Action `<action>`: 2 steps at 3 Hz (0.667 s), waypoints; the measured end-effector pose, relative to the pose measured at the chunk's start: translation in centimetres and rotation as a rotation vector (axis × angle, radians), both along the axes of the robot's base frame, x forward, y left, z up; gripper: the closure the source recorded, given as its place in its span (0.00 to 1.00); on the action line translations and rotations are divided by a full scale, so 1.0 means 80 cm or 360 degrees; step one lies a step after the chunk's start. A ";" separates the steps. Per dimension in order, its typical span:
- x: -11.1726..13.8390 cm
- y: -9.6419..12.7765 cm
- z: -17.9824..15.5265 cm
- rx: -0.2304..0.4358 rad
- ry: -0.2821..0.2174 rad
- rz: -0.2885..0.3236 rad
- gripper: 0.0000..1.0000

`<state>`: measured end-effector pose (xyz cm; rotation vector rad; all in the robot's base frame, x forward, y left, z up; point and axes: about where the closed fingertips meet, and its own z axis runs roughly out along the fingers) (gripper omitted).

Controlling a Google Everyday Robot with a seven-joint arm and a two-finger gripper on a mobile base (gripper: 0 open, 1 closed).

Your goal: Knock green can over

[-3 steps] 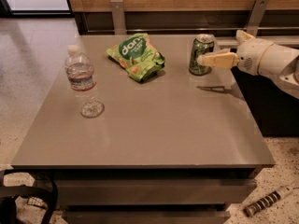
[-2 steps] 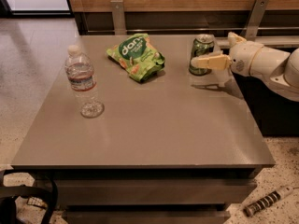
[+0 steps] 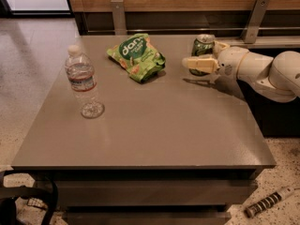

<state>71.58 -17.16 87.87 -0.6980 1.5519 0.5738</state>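
Standing near the far right corner of the desk [image 3: 154, 135], the green can [image 3: 203, 46] appears upright, with its long axis vertical and its silver top pointing up. The gripper [image 3: 200, 63] reaches in from the right edge and lies across the lower front of the can, touching it or almost. The can is just behind it, toward the far edge. The gripper is open; whether it is closing, I cannot tell. I judge a push toward the far edge should tip it.
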 end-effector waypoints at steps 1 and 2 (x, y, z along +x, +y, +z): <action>0.000 0.003 0.000 0.0001 0.0000 0.0006 0.44; 0.001 0.009 0.000 0.0002 0.0000 0.0016 0.76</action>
